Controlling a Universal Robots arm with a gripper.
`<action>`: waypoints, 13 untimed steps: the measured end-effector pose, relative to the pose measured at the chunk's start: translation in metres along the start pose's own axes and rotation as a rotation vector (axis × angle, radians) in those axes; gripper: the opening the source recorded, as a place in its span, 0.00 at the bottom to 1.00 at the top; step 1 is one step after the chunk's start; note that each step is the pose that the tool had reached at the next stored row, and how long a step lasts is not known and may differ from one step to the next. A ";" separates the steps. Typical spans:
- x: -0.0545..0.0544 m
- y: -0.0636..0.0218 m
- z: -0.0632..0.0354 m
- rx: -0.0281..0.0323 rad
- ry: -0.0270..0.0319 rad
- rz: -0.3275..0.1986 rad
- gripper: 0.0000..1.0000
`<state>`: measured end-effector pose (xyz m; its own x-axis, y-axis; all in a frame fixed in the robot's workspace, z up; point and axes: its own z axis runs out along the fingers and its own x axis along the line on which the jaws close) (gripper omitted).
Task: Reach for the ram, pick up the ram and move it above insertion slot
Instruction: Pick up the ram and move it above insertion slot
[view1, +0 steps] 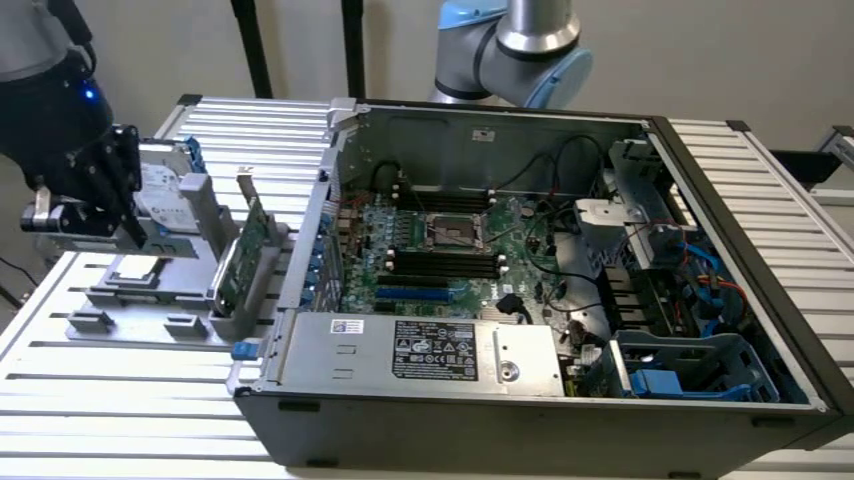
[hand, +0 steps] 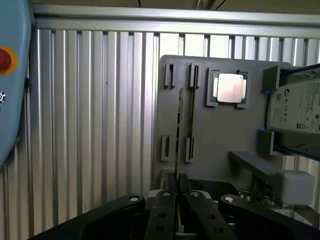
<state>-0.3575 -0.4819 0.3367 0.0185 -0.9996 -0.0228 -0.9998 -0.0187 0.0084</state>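
My gripper (hand: 177, 192) has its fingers (hand: 165, 210) drawn close together on the ram (hand: 179, 125). The ram is a thin stick seen edge-on, reaching out from the fingertips over the grey holder plate (hand: 215, 135). It hangs between the plate's two rows of slot clips (hand: 190, 147), clear of both. In the exterior view the gripper (view1: 131, 238) is raised over the holder plate (view1: 127, 300) at that view's left, outside the open computer case (view1: 534, 390). The black memory slots (view1: 441, 262) lie on the motherboard inside the case, well off toward the exterior view's right.
On the holder stand a silver hard drive in blue rails (view1: 174, 195) (hand: 295, 107), a green expansion card with a metal bracket (view1: 240, 260) and a square processor (hand: 230, 89). The case wall (view1: 314, 260) rises between holder and motherboard. A power supply (view1: 427, 350) fills the case front.
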 end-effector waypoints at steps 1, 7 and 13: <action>0.000 -0.0028 -0.0047 -0.0002 -0.0002 -0.001 0.13; 0.000 -0.0203 -0.0321 -0.0003 -0.0028 -0.004 0.13; 0.000 -0.0426 -0.0592 -0.0031 -0.0055 -0.007 0.13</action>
<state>-0.3144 -0.4820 0.3956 0.0251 -0.9993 -0.0284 -0.9996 -0.0255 0.0113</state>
